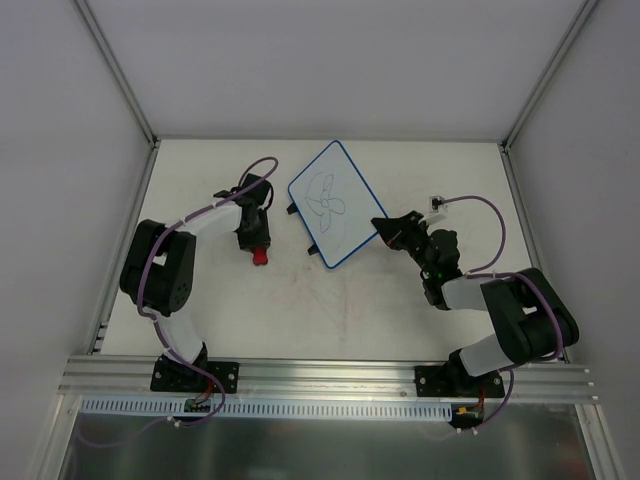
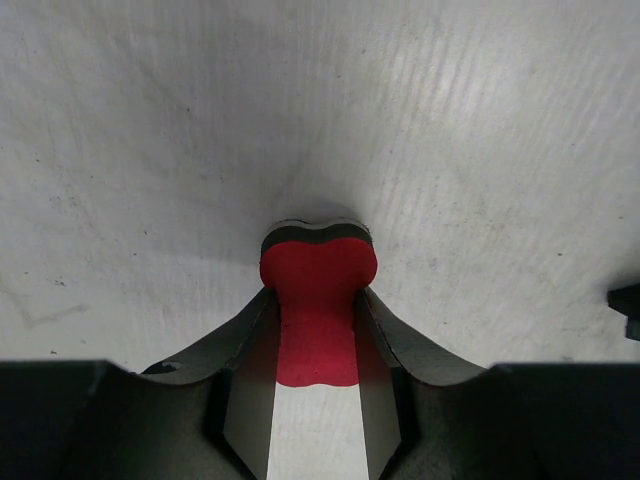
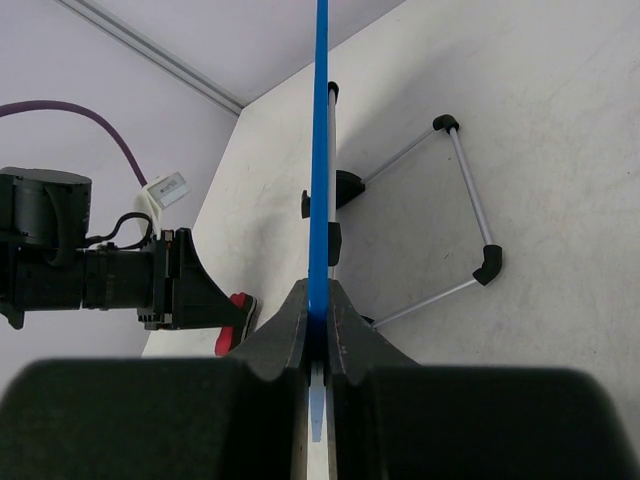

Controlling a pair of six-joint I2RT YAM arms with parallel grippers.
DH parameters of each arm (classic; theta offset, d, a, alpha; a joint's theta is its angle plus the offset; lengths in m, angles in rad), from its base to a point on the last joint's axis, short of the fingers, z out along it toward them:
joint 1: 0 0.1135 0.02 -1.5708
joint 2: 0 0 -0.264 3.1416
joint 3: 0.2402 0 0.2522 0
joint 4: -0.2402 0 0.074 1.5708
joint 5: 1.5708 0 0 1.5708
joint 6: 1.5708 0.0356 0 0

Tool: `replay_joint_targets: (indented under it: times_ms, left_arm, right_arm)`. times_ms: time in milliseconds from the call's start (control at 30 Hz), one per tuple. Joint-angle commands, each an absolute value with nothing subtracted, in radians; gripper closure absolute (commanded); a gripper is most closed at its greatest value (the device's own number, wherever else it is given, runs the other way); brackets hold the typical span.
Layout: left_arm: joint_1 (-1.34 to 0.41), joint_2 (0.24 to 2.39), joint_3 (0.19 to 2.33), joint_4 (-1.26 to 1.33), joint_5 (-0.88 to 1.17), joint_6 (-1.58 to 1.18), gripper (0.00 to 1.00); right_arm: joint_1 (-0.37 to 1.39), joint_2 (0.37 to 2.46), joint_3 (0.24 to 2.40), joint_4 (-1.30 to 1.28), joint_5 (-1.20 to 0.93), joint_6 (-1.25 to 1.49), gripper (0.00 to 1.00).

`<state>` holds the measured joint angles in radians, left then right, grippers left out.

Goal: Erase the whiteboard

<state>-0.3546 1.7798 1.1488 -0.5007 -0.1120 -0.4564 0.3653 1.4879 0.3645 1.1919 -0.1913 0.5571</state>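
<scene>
Overhead, the whiteboard (image 1: 335,205) sits mid-table with black scribbles on it, its long axis running diagonally from far-left to near-right. The left gripper (image 1: 259,250) is just beside its left edge, pinching the red eraser (image 1: 260,258). The right gripper (image 1: 383,232) is clamped on the board's near-right corner. So the scribbles lie to the right of the eraser and slightly farther away. The left arm is likely the one to wipe while the right steadies the board. Left wrist view: fingers are tight on the eraser's waist, its wide end is down against the bare table (image 2: 150,120), and there is no board under it yet. Right wrist view: the jaws are closed on the blue rim, seen edge-on. This view alone shows a wire stand (image 3: 470,210) on the board's underside. I cannot tell how high the board is lifted.
</scene>
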Motion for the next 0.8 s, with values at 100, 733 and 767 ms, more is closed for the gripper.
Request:
replay_joint_targets:
  times_ms: [100,733,767]
  left_arm:
    - [-0.367,1.678,1.252,-0.477,-0.031,-0.453,0.94]
    - [-0.393,1.963,1.816,-0.387,0.308,-0.460,1.00]
    - [-0.397,1.977,1.836,-0.384,0.317,-0.457,1.00]
  right_arm:
    - [0.367,1.500,0.371,1.249,-0.206,0.526,1.00]
    - [0.367,1.529,0.391,1.267,-0.232,0.534,1.00]
    - [0.367,1.531,0.391,1.266,-0.235,0.534,1.00]
